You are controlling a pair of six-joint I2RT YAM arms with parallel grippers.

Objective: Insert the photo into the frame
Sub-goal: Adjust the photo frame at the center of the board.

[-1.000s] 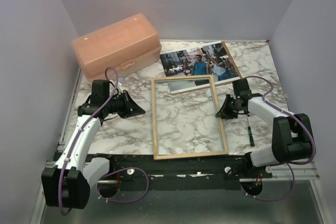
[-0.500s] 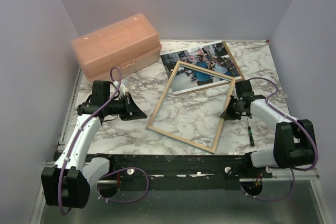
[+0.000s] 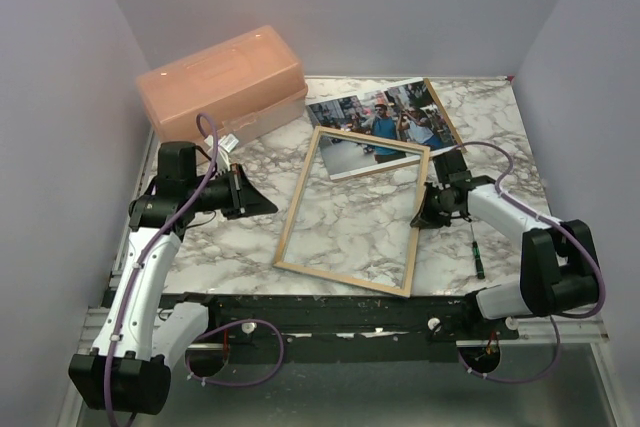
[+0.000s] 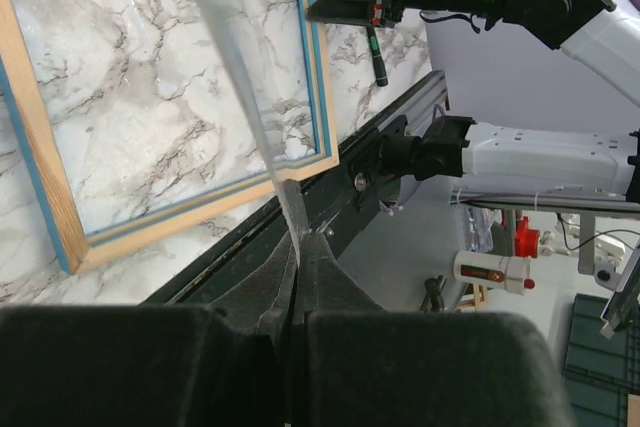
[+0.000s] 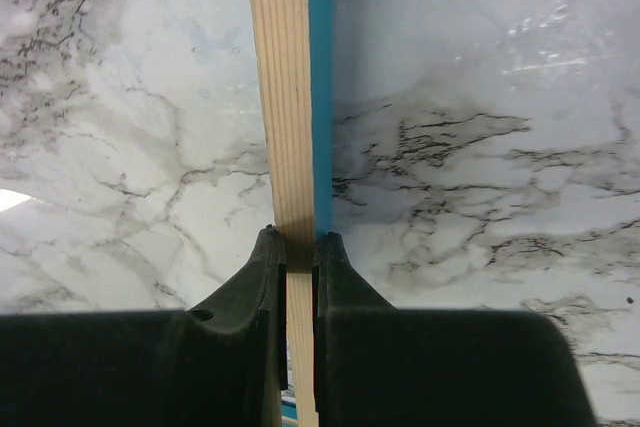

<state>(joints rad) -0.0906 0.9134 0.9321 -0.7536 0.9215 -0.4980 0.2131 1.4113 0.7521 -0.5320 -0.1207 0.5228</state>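
The frame [image 3: 297, 197], natural-wood face up, lies skewed across the middle of the marble table [image 3: 500, 127]. Its far rail overlaps the near edge of the photo [image 3: 385, 125], which rests face up at the back of the table on a brown backing board [image 3: 447, 119]. The right gripper [image 3: 425, 215] has its fingers clamped tight on the frame's right-hand rail. The right wrist view shows the wood and its blue edge [image 5: 287, 97] running straight out from between them [image 5: 295, 239], a hold that would let the arm turn or drag the frame; whether that side is lifted off the table cannot be told. Left of the frame, the left gripper [image 3: 262, 205] has its fingers pressed together [image 4: 297, 247] on a translucent strip [image 4: 245, 77] that slants out over the frame's corner [image 4: 200, 217]; what the strip is cannot be made out. With frame and print overlapping, the photo looks hard to lift cleanly until one of them is shifted. A lidded peach plastic box [image 3: 225, 87] stands at the far left, and a small dark tool with a green tip [image 3: 478, 259] lies just right of the frame, neither directly in the way.
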